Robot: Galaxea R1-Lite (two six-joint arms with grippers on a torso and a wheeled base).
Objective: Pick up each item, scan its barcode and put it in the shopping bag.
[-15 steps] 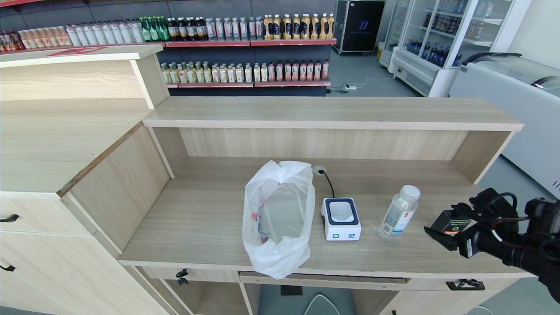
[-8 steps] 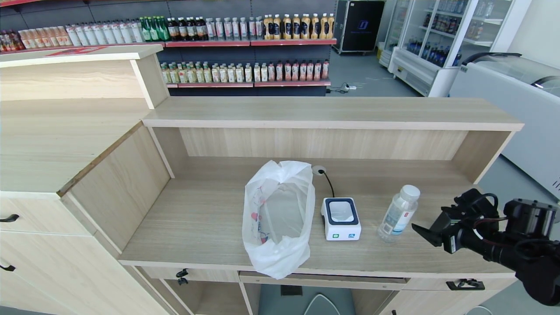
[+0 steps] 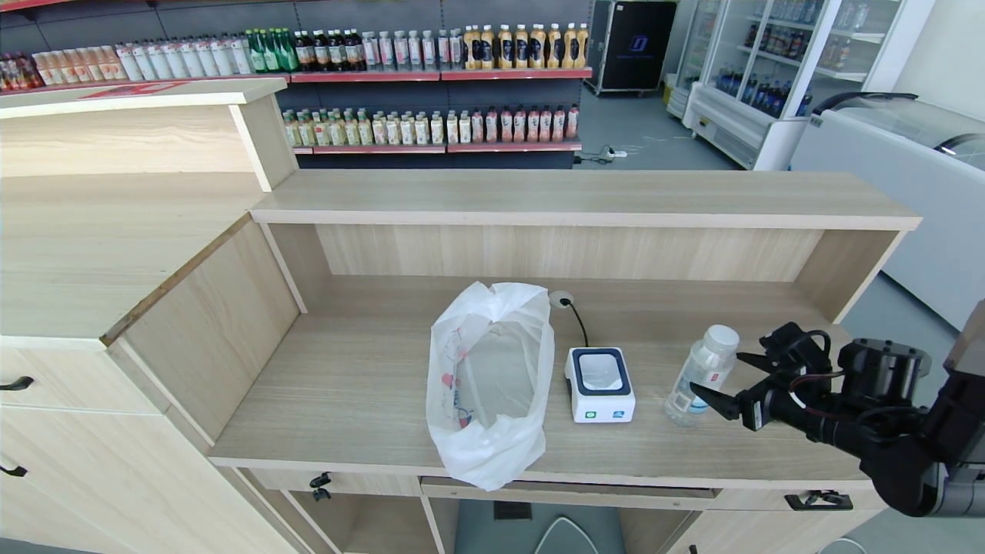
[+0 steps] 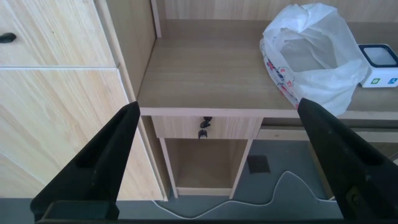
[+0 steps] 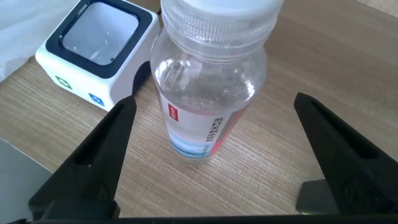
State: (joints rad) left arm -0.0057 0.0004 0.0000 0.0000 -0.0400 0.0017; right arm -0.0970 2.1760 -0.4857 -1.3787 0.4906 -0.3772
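Observation:
A clear water bottle (image 3: 700, 375) with a white cap stands upright on the wooden counter (image 3: 354, 385), right of the white barcode scanner (image 3: 599, 383). An open white shopping bag (image 3: 489, 377) lies left of the scanner. My right gripper (image 3: 723, 379) is open just right of the bottle, its fingers reaching toward either side of it without touching. In the right wrist view the bottle (image 5: 208, 87) stands between the spread fingers (image 5: 93, 168), with the scanner (image 5: 93, 46) beside it. My left gripper (image 4: 217, 165) is open, held high off the counter's front left edge, with the bag (image 4: 314, 53) beyond it.
A raised wooden ledge (image 3: 585, 196) runs behind the counter, and a side panel (image 3: 208, 308) closes its left end. The scanner's cable (image 3: 575, 319) runs to a hole at the back. Drawers (image 4: 205, 127) sit under the counter front.
My right gripper has moved left toward the bottle, from well right of it to right beside it. The bottle, scanner and bag have stayed put.

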